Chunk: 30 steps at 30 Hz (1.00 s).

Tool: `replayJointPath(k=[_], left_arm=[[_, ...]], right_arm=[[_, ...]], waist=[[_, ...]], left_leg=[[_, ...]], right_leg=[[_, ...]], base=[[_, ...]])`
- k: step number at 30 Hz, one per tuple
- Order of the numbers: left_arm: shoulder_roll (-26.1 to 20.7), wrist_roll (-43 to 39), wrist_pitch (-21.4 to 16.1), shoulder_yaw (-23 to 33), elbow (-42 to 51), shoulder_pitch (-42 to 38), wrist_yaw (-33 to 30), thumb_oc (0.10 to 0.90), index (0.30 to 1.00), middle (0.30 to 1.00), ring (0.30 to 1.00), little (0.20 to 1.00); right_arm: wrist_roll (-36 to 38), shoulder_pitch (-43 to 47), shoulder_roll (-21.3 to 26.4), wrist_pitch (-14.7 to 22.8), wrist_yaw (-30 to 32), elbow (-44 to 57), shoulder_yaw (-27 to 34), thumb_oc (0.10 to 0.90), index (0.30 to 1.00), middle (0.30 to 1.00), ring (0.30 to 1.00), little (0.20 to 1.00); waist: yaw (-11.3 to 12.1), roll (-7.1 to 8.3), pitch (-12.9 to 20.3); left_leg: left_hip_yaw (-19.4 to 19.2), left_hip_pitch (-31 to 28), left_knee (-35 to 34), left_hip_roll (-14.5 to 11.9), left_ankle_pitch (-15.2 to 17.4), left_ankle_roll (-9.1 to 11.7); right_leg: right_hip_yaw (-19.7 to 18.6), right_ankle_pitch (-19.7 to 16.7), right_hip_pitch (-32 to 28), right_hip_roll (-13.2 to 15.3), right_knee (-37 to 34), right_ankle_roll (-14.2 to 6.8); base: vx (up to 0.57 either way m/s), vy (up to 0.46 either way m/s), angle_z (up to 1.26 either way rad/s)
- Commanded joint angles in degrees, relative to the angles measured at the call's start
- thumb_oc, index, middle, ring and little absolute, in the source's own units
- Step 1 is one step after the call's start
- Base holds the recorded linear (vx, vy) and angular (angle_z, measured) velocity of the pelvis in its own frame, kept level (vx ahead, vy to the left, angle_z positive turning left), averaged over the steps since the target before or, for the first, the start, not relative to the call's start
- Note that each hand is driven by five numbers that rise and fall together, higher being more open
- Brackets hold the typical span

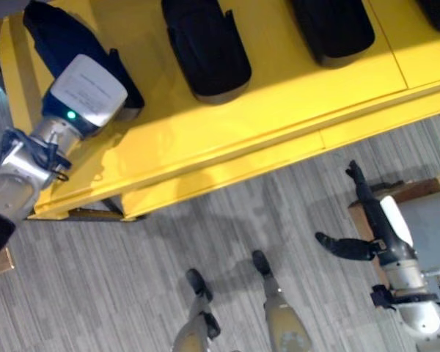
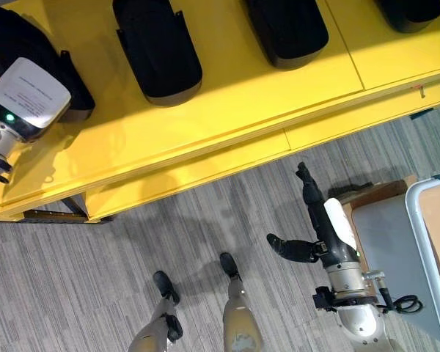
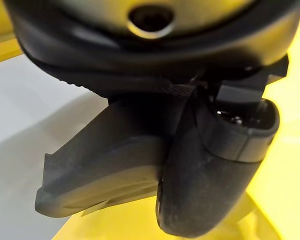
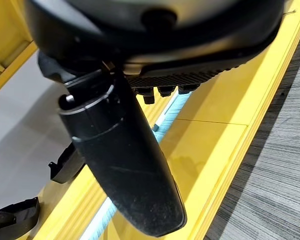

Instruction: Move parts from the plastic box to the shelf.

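Glossy yellow shelf, moulded black parts

Premises present as a workshop or factory parts area. A yellow metal shelf carries identical black moulded parts laid in a row, standing on grey striped industrial carpet flooring.

- Yellow shelf spans the top, above grey striped floor.
- Black parts lie in a row on the shelf: one, another.
- Left robot hand rests on the leftmost part.
- Right robot hand, fingers straight, hangs over the floor beside a box.
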State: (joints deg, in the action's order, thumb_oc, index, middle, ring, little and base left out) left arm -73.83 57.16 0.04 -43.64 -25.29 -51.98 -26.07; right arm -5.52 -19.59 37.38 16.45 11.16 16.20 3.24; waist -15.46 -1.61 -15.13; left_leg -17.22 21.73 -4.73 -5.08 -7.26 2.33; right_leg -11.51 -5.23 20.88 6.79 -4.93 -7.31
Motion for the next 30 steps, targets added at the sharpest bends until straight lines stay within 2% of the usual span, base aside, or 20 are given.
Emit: replayJointPath(k=[1, 22, 23, 24, 25, 30], left_arm=[[-3.4, 0.6, -2.7, -0.5, 0.6, 0.6, -0.2, 0.400, 0.300, 0.300, 0.300, 0.300], [-4.2, 0.4, -2.5, 1.1, -0.3, 2.4, 0.2, 0.400, 0.300, 0.300, 0.300, 0.300], [-4.2, 0.4, -2.4, 1.2, -0.4, 2.5, 0.2, 0.488, 0.424, 0.424, 0.424, 0.424], [-4.2, 0.4, -2.3, 1.3, -0.4, 2.5, 0.2, 0.620, 0.607, 0.607, 0.607, 0.607], [-4.2, 0.5, -2.1, 1.6, -0.2, 2.6, 0.1, 0.900, 1.000, 1.000, 1.000, 1.000], [-4.2, 0.3, -1.9, 2.7, 0.4, 3.3, 0.0, 0.900, 1.000, 1.000, 1.000, 1.000]], right_arm=[[1.5, 3.1, 2.3, 5.7, 3.4, 5.5, 5.9, 0.900, 1.000, 1.000, 1.000, 1.000], [1.0, 3.3, 2.2, 5.9, 3.8, 5.7, 6.0, 0.900, 1.000, 1.000, 1.000, 1.000], [0.9, 3.3, 2.2, 5.8, 3.8, 5.6, 6.0, 0.900, 1.000, 1.000, 1.000, 1.000], [0.8, 3.2, 2.2, 5.7, 3.8, 5.7, 6.0, 0.900, 1.000, 1.000, 1.000, 1.000], [0.7, 3.1, 2.1, 5.7, 3.9, 5.7, 6.1, 0.900, 1.000, 1.000, 1.000, 1.000], [0.6, 3.1, 2.2, 5.5, 3.9, 5.8, 6.2, 0.900, 1.000, 1.000, 1.000, 1.000]], waist=[[-1.1, -0.08, 2.1], [-0.6, -0.01, 2.2], [-0.6, -0.02, 2.2], [-0.5, -0.02, 2.2], [-0.4, 0.06, 2.2], [-0.2, 0.07, 2.1]], left_leg=[[-1.3, 0.8, 14.4, -2.8, 12.0, 2.3], [-0.9, 1.6, 15.1, -3.1, 12.1, 2.3], [-0.9, 1.6, 15.2, -3.1, 12.1, 2.3], [-0.9, 1.7, 15.3, -3.1, 12.1, 2.3], [-0.7, 1.8, 15.4, -3.1, 12.1, 2.3], [-0.7, 1.9, 15.5, -3.1, 12.2, 2.2]], right_leg=[[2.3, 5.7, -6.1, 2.3, -0.1, -3.5], [2.8, 5.8, -6.3, 2.2, -0.1, -3.3], [2.8, 5.8, -6.3, 2.2, -0.1, -3.3], [2.9, 5.9, -6.3, 2.2, -0.1, -3.3], [3.0, 5.9, -6.4, 2.3, -0.1, -3.2], [3.0, 5.9, -6.4, 2.3, -0.1, -3.2]], base=[[0.00, 0.000, 0.00], [0.00, 0.000, 0.00], [0.00, 0.000, 0.00], [0.00, 0.000, 0.00], [0.00, 0.000, 0.00], [0.00, 0.000, 0.00]])
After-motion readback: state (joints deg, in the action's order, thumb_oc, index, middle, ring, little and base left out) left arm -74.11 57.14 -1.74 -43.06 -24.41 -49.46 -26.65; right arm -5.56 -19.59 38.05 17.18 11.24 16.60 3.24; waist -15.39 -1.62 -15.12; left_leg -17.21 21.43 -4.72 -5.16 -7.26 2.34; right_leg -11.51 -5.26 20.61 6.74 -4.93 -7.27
